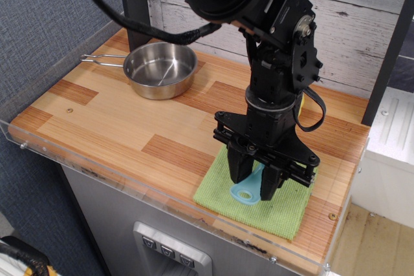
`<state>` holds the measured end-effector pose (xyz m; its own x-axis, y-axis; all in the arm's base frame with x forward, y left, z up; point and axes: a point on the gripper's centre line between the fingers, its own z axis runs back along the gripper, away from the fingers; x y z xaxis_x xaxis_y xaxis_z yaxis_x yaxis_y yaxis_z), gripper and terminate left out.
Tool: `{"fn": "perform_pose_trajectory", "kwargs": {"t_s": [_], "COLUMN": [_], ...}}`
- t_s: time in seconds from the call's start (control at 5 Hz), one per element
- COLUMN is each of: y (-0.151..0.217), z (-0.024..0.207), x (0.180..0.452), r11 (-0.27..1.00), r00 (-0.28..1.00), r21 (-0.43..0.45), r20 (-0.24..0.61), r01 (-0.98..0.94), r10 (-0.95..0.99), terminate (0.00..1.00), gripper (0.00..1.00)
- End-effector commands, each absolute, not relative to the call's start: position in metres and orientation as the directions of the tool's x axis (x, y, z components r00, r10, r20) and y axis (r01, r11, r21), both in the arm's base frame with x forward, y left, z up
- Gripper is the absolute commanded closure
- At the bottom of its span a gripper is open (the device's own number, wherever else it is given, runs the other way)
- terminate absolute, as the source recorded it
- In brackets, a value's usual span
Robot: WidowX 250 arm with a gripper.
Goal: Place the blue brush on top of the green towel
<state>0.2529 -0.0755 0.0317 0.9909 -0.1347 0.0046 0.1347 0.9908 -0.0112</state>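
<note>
Gripper [255, 184] pointed straight down at lower right of frame, fingers closed on the blue brush [248, 190], whose ring-holed handle end stuck out low between them over the green towel [283, 203]; contact with the cloth could not be made out. Towel lay flat at the front right of the wooden table [116, 124]. Steel pan [160, 69] sat well apart at upper left, and a yellow object [301, 105] showed just behind the arm.

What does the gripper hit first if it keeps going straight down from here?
The green towel. The gripper points down with the blue brush between its fingers, the ring end lowest, so the brush would likely touch the cloth first. How much gap remains is unclear.
</note>
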Motion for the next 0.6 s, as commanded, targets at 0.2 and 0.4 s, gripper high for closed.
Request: {"fn": "perform_pose_trajectory", "kwargs": {"t_s": [0.2, 0.4], "y": [-0.055, -0.027], "z": [0.059, 0.109], "x": [0.248, 0.248], "r11": [0.995, 0.993], "r00": [0.992, 0.979], "r21": [-0.022, 0.047], "r20": [0.077, 0.169], "r01": [0.101, 0.108], "r10": [-0.099, -0.115], "terminate": [0.00, 0.00], "gripper": [0.00, 0.00]}}
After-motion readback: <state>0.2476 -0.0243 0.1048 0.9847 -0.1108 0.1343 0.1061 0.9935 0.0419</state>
